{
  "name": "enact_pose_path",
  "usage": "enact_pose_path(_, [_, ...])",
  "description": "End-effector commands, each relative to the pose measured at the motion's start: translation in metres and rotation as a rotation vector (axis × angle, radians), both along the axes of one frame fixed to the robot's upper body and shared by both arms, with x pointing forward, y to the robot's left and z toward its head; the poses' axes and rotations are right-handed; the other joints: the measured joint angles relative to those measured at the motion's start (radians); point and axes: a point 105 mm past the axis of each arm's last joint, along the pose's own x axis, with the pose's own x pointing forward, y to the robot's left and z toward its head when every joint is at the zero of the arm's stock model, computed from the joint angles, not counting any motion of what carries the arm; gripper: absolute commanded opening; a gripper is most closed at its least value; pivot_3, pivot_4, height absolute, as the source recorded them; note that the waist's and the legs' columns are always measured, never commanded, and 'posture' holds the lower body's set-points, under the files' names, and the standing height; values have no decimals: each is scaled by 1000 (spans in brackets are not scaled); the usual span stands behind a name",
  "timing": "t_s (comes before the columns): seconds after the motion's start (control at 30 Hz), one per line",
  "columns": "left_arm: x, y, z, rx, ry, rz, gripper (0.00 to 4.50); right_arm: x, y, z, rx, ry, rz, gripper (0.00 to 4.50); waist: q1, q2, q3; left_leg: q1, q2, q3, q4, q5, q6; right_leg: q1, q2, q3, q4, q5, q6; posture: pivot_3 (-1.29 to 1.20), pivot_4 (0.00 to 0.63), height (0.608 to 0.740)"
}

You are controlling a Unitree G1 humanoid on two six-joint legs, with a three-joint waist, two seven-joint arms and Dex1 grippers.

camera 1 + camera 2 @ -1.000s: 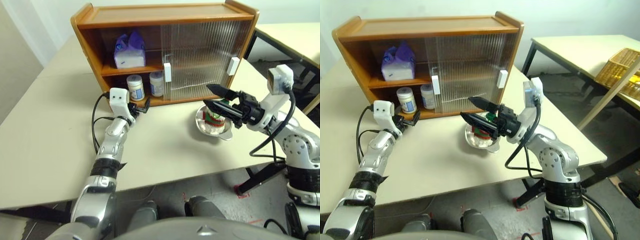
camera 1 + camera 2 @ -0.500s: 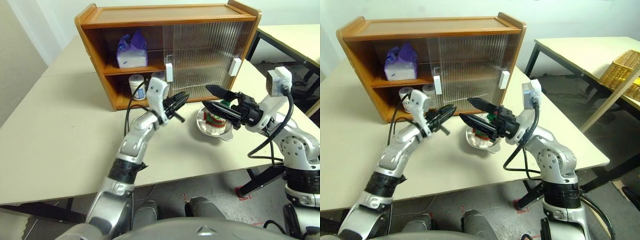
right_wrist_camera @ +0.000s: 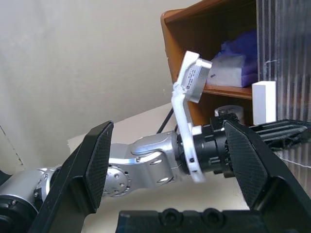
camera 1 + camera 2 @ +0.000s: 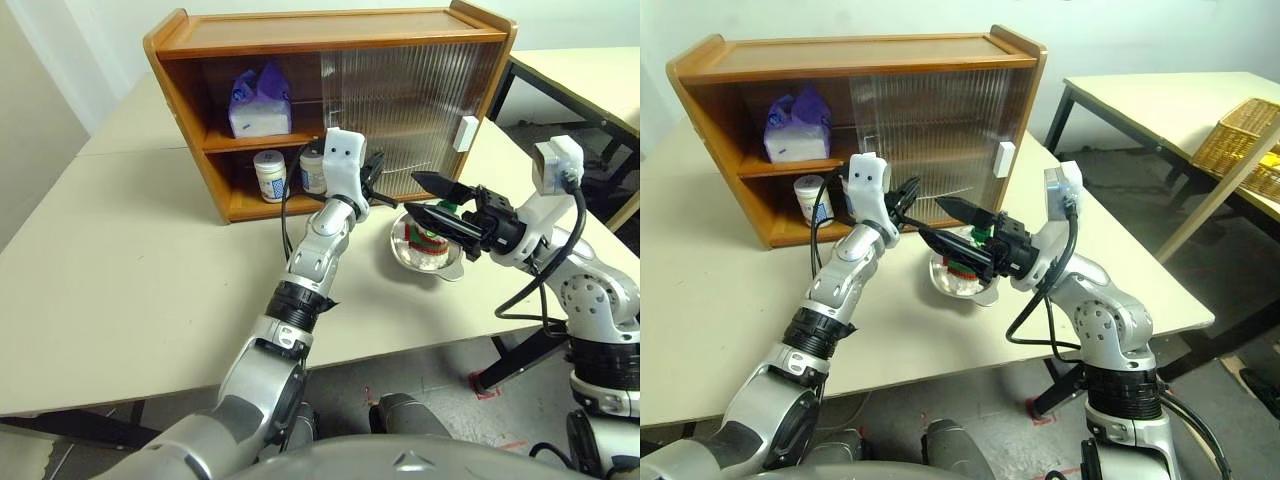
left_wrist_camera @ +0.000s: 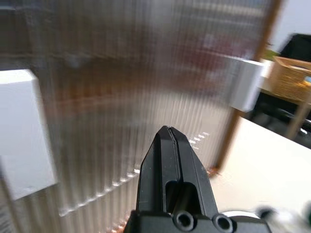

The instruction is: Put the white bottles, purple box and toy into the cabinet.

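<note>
1. The cabinet [image 4: 330,100] sits at about 12 o'clock on the surface [image 4: 120,260], left half open, ribbed doors covering the right half.
2. Top shelf: the purple box [image 4: 259,100] sits in the open left part, tissue poking out the top.
3. Bottom shelf: both white bottles are in there side by side, one [image 4: 269,175] in plain sight and the other [image 4: 312,170] at its 3 o'clock, partly behind the left arm.
4. The toy [image 4: 428,238] isn't in the cabinet. It's in a steel bowl [image 4: 428,256] on the surface, at about 5 o'clock from the cabinet's front.
5. Left tool [image 5: 169,141] is pinched fully together with nothing in it, tips right up near the ribbed door between the two white handles.
6. Right tool [image 4: 432,200] is spread wide and empty, hanging just above the bowl and pointing toward 9 o'clock.
</note>
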Motion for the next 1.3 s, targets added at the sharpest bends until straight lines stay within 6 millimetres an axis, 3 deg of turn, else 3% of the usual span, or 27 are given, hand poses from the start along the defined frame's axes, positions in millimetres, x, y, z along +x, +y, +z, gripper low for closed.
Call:
enact_pose_path(0.03, [6, 8, -2, -18, 3, 101, 17, -2, -4, 1, -13, -6, -15, 4500, -7, 0, 0, 0, 0, 0, 0, 0, 0, 0, 0, 0, 0, 0, 0, -216, 5, 740])
enact_pose_path(0.47, [5, 54, 18, -37, -112, 358, 17, -3, -4, 0, -19, 8, -9, 4500, -20, -3, 3, 0, -5, 0, 0, 0, 2, 1, 0, -1, -1, -3, 5, -197, 21, 740])
enact_pose_path(0.73, [-2, 82, 15, -39, -100, 462, 17, -2, -2, 0, -17, 11, 0, 4500, -23, -2, 4, 0, -5, 0, -1, -2, -1, 1, 1, -2, -1, -3, 5, -182, 26, 740])
enact_pose_path(0.93, [-12, 126, 13, -39, -89, 628, 17, -1, -2, 0, -16, 13, 5, 4500, -24, -3, 5, 0, -4, 0, -1, -5, -7, 1, 1, -1, -1, -3, 5, -180, 26, 740])
enact_pose_path(1.3, [-27, 169, 10, -20, -68, 791, 17, 2, 0, -1, -12, 13, 19, 4500, -8, -3, 5, 0, -4, 0, -2, -9, -14, 0, 0, 2, -1, -4, 3, -148, 24, 740])
